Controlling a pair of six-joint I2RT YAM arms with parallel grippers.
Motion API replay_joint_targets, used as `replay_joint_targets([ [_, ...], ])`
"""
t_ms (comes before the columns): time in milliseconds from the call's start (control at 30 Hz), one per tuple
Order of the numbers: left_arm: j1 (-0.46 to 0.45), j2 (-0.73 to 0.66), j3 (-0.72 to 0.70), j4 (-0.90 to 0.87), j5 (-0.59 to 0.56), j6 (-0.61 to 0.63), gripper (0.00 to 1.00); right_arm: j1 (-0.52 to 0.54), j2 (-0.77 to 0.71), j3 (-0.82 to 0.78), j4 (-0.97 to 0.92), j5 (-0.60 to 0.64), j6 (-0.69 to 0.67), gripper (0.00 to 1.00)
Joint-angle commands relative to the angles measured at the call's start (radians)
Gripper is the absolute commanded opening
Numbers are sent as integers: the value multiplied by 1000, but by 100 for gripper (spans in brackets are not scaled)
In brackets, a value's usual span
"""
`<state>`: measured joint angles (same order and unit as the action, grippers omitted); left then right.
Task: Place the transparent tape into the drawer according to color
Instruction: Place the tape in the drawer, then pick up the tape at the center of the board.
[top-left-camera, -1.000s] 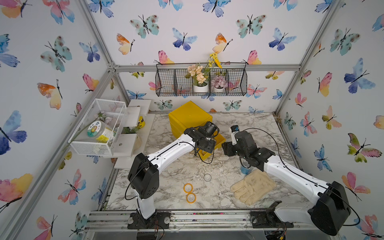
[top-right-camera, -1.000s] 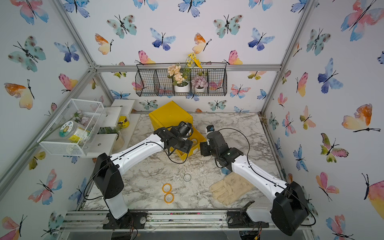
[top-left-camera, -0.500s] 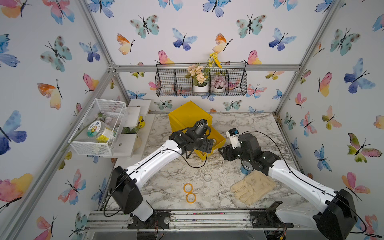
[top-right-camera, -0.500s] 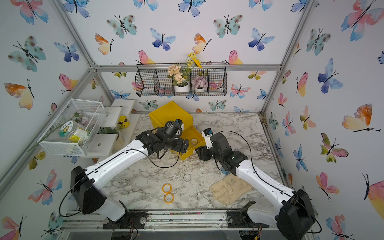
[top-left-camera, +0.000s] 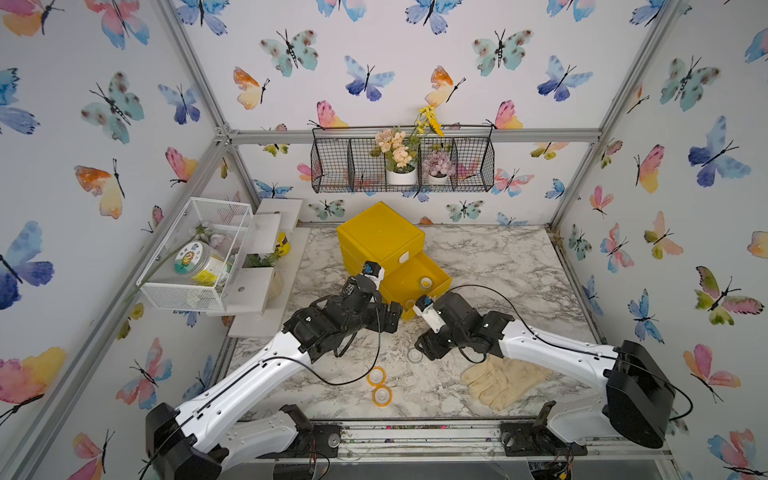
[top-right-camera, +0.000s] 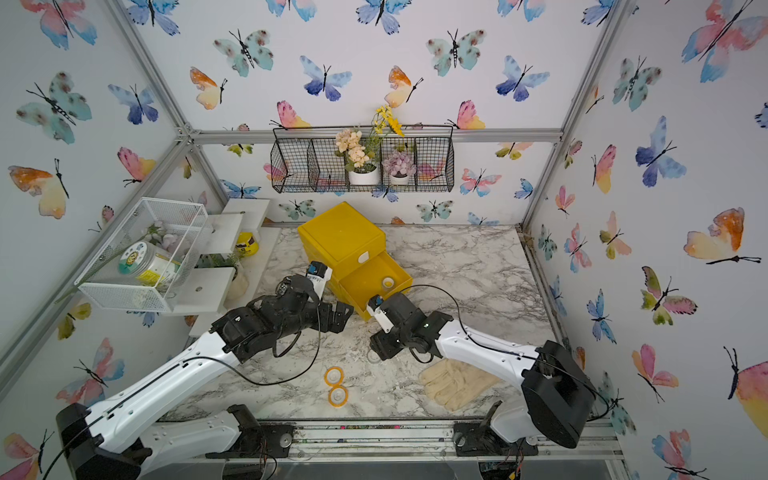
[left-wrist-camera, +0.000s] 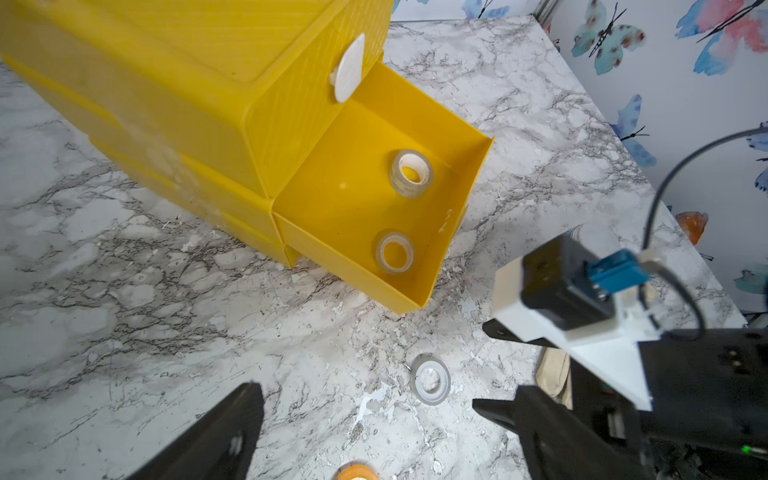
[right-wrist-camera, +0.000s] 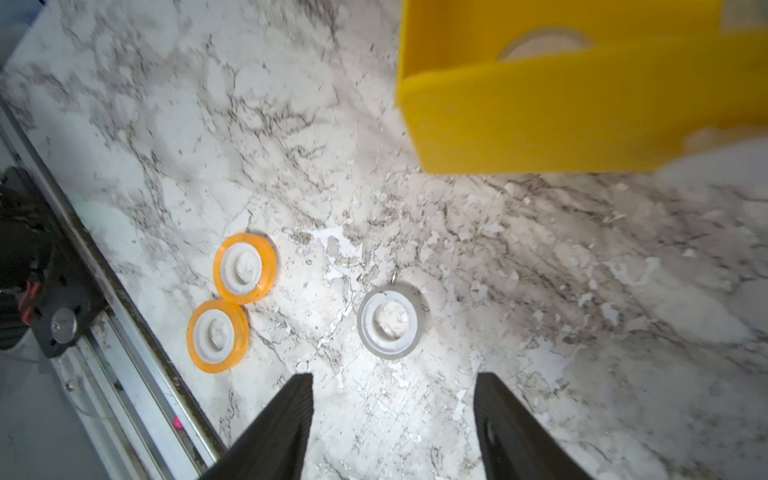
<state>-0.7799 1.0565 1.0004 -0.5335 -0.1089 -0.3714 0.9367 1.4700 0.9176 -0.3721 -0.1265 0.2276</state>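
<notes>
Tabletop (top-left-camera: 498, 266) of marble pattern is shown bearing a yellow cabinet (top-left-camera: 380, 232), one drawer (left-wrist-camera: 332, 216) pulled open ahead of the left gripper (left-wrist-camera: 374, 436), whose jaws are spread wide and empty. Two clear tape rolls (left-wrist-camera: 411, 172) are seen lying flat inside that drawer. The right gripper (right-wrist-camera: 395, 419) is pictured with jaws parted and nothing clamped; a grey-clear roll (right-wrist-camera: 390, 318) is seen untouched just beyond its fingertips, two touching orange rolls (right-wrist-camera: 244, 268) off to one side.
</notes>
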Motion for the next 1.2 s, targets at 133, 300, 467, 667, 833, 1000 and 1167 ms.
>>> replay_joint_targets([
  [133, 4, -111, -61, 73, -76, -31, 99, 76, 191, 99, -95, 99, 8, 67],
  [300, 4, -110, -64, 65, -64, -34, 99, 79, 252, 153, -121, 151, 20, 67],
  [467, 5, -108, -64, 50, -78, -38, 99, 83, 293, 173, -124, 145, 12, 67],
  [667, 4, -121, -67, 50, -89, -34, 99, 85, 329, 198, -139, 135, 6, 67],
  [833, 4, -129, -70, 43, -103, -31, 99, 88, 365, 224, -184, 147, -9, 67],
  [1000, 4, -147, -76, 43, -118, -34, 99, 88, 397, 261, -237, 146, -30, 68],
  [1167, 4, -167, -84, 41, -127, -38, 99, 97, 431, 293, -282, 175, -46, 67],
])
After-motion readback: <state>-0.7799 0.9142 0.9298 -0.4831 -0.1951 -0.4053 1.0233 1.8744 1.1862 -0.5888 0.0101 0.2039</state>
